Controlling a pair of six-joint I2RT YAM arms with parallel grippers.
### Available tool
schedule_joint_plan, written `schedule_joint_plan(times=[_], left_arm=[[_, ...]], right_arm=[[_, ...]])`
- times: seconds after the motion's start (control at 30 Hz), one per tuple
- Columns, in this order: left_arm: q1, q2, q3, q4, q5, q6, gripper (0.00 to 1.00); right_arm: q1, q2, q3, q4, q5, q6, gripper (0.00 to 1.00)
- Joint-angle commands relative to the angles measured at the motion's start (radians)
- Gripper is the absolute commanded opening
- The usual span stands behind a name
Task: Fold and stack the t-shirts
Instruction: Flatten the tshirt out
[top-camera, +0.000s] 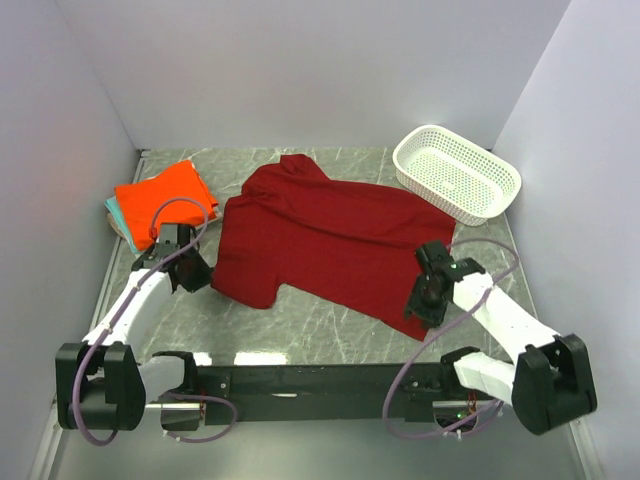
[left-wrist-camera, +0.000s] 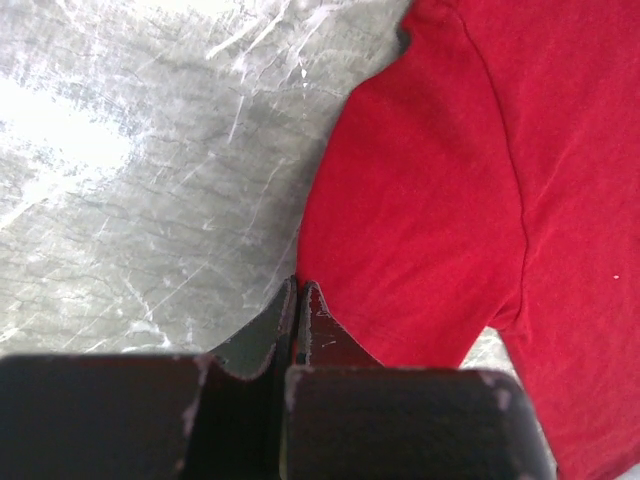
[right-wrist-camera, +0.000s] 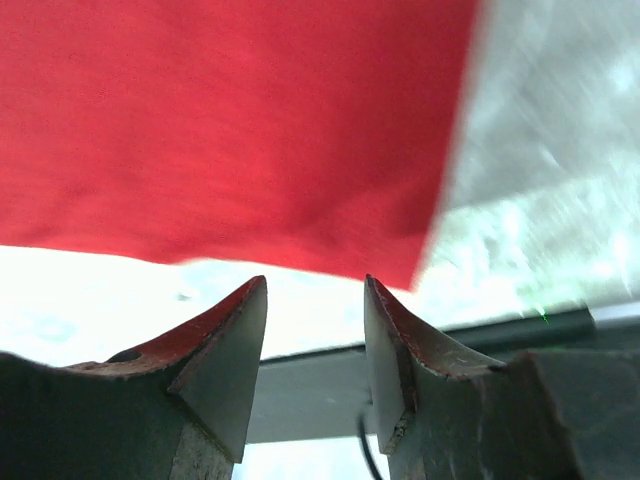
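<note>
A dark crimson t-shirt (top-camera: 320, 240) lies spread out flat in the middle of the table. A folded bright orange t-shirt (top-camera: 165, 198) lies at the far left on top of folded teal and tan ones (top-camera: 113, 213), of which only edges show. My left gripper (top-camera: 197, 272) is shut at the edge of the crimson shirt's near-left sleeve (left-wrist-camera: 420, 220); its tips (left-wrist-camera: 298, 286) meet the hem, and no cloth shows between them. My right gripper (top-camera: 424, 300) is open at the shirt's near-right hem corner (right-wrist-camera: 410, 250), which lies just ahead of its tips (right-wrist-camera: 315, 285).
A white perforated basket (top-camera: 457, 172) stands at the far right, close to the crimson shirt's far edge. Grey walls close in the table on the left, back and right. The arms' black base rail (top-camera: 310, 378) runs along the near edge.
</note>
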Motion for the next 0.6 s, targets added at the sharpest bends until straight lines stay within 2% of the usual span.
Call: schedule_joint_plan(times=[0.0, 0.33, 0.57], left_arm=[[0.021, -0.037, 0.054, -0.014, 0.05, 0.04, 0.0], [0.033, -0.037, 0.048, 0.001, 0.112, 0.07, 0.0], [0.059, -0.037, 0.048, 0.007, 0.136, 0.078, 0.0]], right_arm=[[0.011, -0.061, -0.044, -0.1, 0.074, 0.099, 0.5], [0.013, -0.085, -0.113, -0.083, 0.063, 0.208, 0.43], [0.013, -0.064, -0.118, -0.056, 0.114, 0.238, 0.39]])
